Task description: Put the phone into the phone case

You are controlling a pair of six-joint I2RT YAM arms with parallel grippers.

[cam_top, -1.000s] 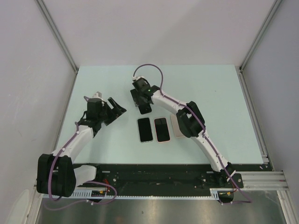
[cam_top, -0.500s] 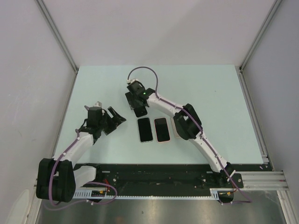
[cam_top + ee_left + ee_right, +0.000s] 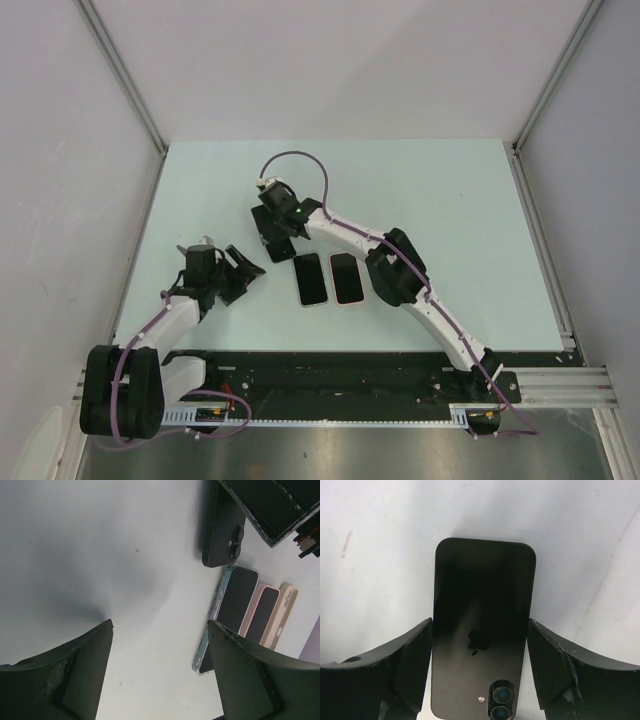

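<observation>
Pale green tabletop [image 3: 450,220] carried three items. The black phone [image 3: 482,630] was being carried left just above it, back up (camera lenses nearest the wrist), with the right gripper [image 3: 479,621] closed against its two long edges. Just beside the phone's lens end, three items lay side by side in a row: a clear-cased phone [image 3: 227,615], a pink-cased phone [image 3: 260,617] and a beige case [image 3: 281,614]. The left gripper [image 3: 160,625] hung over bare surface to the left, fingers spread wide, holding nothing.
</observation>
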